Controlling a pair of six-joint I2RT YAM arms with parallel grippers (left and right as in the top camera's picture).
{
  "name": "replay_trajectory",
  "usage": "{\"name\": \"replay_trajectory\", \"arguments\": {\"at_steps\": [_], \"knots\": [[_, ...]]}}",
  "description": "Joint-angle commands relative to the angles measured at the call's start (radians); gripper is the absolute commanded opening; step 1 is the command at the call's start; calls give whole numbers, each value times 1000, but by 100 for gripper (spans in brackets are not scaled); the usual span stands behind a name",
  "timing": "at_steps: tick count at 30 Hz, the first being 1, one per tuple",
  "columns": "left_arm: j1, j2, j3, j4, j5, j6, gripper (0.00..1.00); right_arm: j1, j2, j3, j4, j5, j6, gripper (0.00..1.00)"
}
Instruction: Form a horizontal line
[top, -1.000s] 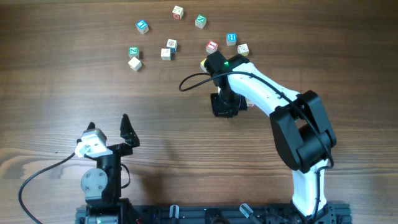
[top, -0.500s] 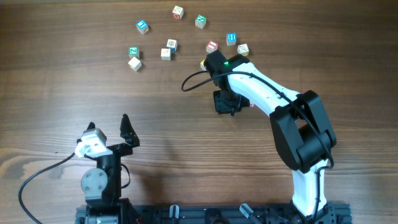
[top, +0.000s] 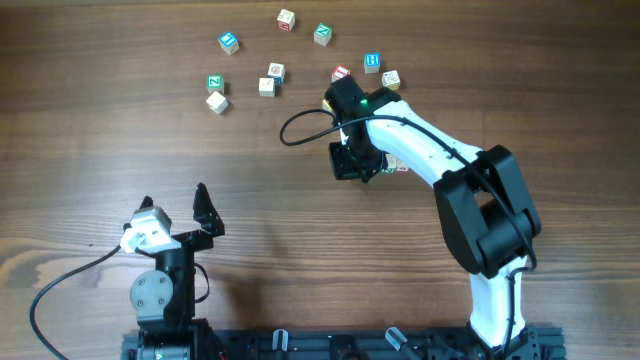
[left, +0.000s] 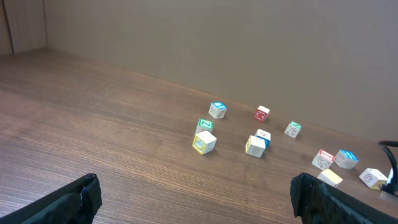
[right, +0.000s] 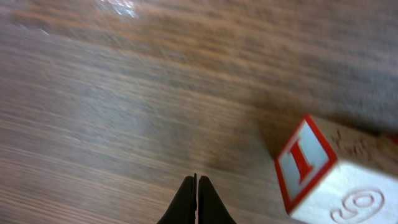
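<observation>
A short line of cubes shows, partly hidden under my right arm; small wooden letter cubes lie scattered at the table's far side, among them a blue one (top: 229, 42), a green one (top: 322, 34) and a red one (top: 341, 73). My right gripper (top: 348, 162) is shut with nothing between its fingers (right: 197, 200), low over the wood. Just right of it sits a pale cube with a red-framed face (right: 309, 163), mostly hidden under the arm in the overhead view (top: 398, 166). My left gripper (top: 175, 199) stands wide open and empty near the front (left: 196, 190).
More loose cubes: green-faced (top: 214, 83), pale (top: 217, 101), pale (top: 266, 86), blue (top: 372, 62), pale (top: 391, 78). The right arm's black cable (top: 300, 128) loops over the table left of the wrist. The left wrist view shows the same cluster (left: 204, 142) ahead.
My right gripper has slid a little left and away, staying shut, and its cable loop has shifted. The left arm and the cubes have not moved.
</observation>
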Motion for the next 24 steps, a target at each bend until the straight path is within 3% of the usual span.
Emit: {"name": "replay_trajectory", "arguments": {"at_steps": [1, 24], "knots": [[-3, -7, -5, 2, -13, 16, 100, 3, 13, -7, 31, 151, 76, 4], [-3, -7, -4, 2, -13, 16, 100, 3, 13, -7, 30, 218, 58, 4]]}}
